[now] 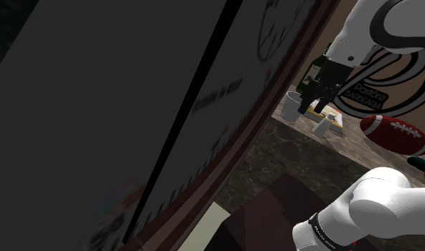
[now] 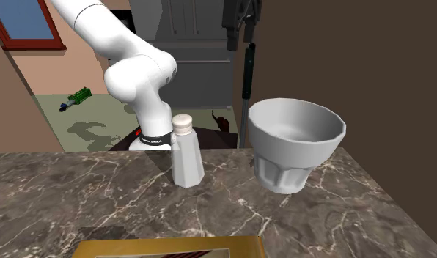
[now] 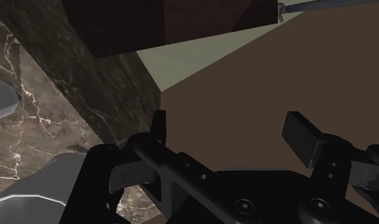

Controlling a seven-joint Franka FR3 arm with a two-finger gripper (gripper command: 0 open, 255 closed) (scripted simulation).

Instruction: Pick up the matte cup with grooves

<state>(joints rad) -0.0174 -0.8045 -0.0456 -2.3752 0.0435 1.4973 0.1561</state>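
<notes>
- Underneath, a table [image 2: 78,190] of dark marble is seen, veined in pale lines, glossy, with a straight front edge.
- Beyond the table, an olive floor [image 2: 85,124] and peach walls are shown in the second exterior view, with a red-brown framed window [image 2: 19,26] at its upper left.
- In the shoulder view a large, flat, dark panel [image 1: 97,107] is set at the left, and a swirl-patterned poster [image 1: 389,71] is seen on the wall behind.
- The cup [image 2: 294,143] is stood upright on the table near its edge. It is pale grey and matte, with a wide bowl over a narrower base cut by vertical grooves.
- A white shaker [image 2: 186,150], faceted and round-capped, is placed near the cup, apart from it.
- A red-brown football [image 1: 396,133] with white laces is laid at the shoulder view's right.
- The gripper [image 3: 229,130] is held over the table's edge. Its black fingers [image 3: 158,130] are spread, nothing is clasped between them, and the cup is not touched.
</notes>
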